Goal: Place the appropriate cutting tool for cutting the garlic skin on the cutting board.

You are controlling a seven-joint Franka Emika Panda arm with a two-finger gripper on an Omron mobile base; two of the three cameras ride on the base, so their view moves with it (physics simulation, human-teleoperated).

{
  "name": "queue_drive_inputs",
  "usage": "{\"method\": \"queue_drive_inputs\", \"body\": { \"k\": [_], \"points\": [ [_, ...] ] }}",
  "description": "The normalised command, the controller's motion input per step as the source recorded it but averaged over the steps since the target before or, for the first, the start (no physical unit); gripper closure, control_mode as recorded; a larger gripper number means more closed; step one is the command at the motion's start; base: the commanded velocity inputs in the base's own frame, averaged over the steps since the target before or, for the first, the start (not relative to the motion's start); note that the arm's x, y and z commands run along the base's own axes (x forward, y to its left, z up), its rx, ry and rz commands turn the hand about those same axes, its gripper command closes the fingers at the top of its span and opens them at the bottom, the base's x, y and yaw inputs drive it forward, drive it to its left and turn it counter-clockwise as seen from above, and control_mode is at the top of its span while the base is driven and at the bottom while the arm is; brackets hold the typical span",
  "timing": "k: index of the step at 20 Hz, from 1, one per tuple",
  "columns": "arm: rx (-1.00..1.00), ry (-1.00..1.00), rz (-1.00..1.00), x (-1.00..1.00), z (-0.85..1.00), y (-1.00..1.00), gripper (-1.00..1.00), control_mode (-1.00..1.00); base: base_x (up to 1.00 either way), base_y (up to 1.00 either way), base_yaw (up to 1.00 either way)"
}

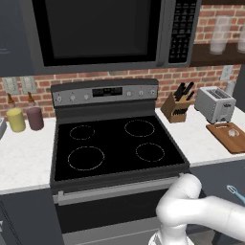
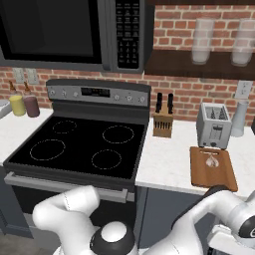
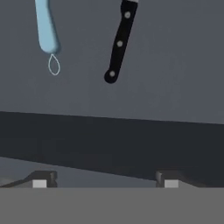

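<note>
Gripper [image 3: 105, 181] open, holding nothing
Cutting tool [image 3: 45, 27] at 11 o'clock, black-handled knife [image 3: 120, 41] at 12; garlic [image 2: 212, 160] on cutting board [image 2: 213, 170].

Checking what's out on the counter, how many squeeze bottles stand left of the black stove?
2: a yellow squeeze bottle and a maroon squeeze bottle beside it, both on the white counter against the brick wall. More may sit outside the frame.

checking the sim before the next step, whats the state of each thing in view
gripper: open, empty
cutting tool: lying in an open drawer beside the black-handled knife, not yet picked up
garlic: resting on the cutting board
cutting board: flat on the counter in front of the toaster
knife block: upright, knives in it
stove: burners dark
microwave: door shut
</note>
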Motion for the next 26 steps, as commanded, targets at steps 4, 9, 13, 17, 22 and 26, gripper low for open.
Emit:
{"method": "queue_drive_inputs", "body": {
  "k": [4, 9, 13, 17, 22, 26],
  "points": [
    [0.02, -0.08, -0.05, 0.46, 0.41, 0.19, -1.0, -1.0, 0.0, 0.0, 0.0],
    [0.0, -0.04, -0.05, 0.36, 0.06, 0.15, -1.0, -1.0, 0.0, 0.0, 0.0],
    [-0.03, -0.04, -0.05, 0.24, -0.4, 0.12, -1.0, -1.0, 0.0, 0.0, 0.0],
    [-0.08, -0.11, -0.06, 0.16, -0.55, 0.11, -1.0, -1.0, 0.0, 0.0, 0.0],
    [-0.11, -0.02, -0.06, 0.14, -0.5, 0.01, -1.0, -1.0, 0.0, 0.0, 0.0],
    [-0.14, 0.0, -0.05, 0.12, -0.48, 0.0, -1.0, -1.0, 0.0, 0.0, 0.0]
  ]
}}
